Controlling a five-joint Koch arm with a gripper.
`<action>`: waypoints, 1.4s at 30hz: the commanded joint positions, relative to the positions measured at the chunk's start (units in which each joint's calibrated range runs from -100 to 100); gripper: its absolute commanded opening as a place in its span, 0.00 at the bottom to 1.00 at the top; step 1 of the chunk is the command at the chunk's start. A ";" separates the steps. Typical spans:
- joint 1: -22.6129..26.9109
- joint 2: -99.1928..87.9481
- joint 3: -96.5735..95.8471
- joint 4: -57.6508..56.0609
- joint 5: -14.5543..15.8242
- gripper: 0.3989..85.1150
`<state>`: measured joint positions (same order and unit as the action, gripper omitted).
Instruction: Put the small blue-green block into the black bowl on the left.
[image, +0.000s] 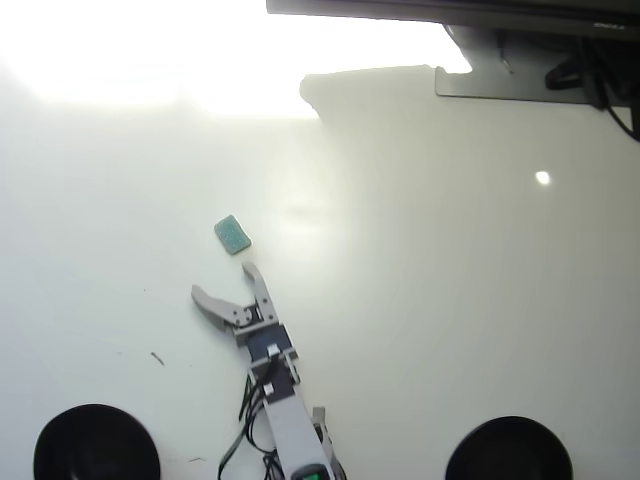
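The small blue-green block (232, 235) lies flat on the white table, left of centre in the overhead view. My gripper (222, 281) is open and empty, its two grey fingers spread just below the block with a short gap to it. One black bowl (96, 443) sits at the bottom left edge of the view. A look-alike black bowl (508, 450) sits at the bottom right edge. Both bowls look empty and are partly cut off by the frame.
The arm (285, 410) rises from the bottom centre with black cables beside it. A monitor base and cables (530, 60) stand at the top right. Strong glare washes out the table's top left.
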<state>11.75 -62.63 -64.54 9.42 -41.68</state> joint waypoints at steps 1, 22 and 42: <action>-0.49 3.55 6.96 3.59 -0.49 0.54; -3.61 23.37 17.96 5.29 -4.25 0.54; -2.54 45.33 19.72 12.35 -11.18 0.51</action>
<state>9.06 -18.18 -48.94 17.81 -52.53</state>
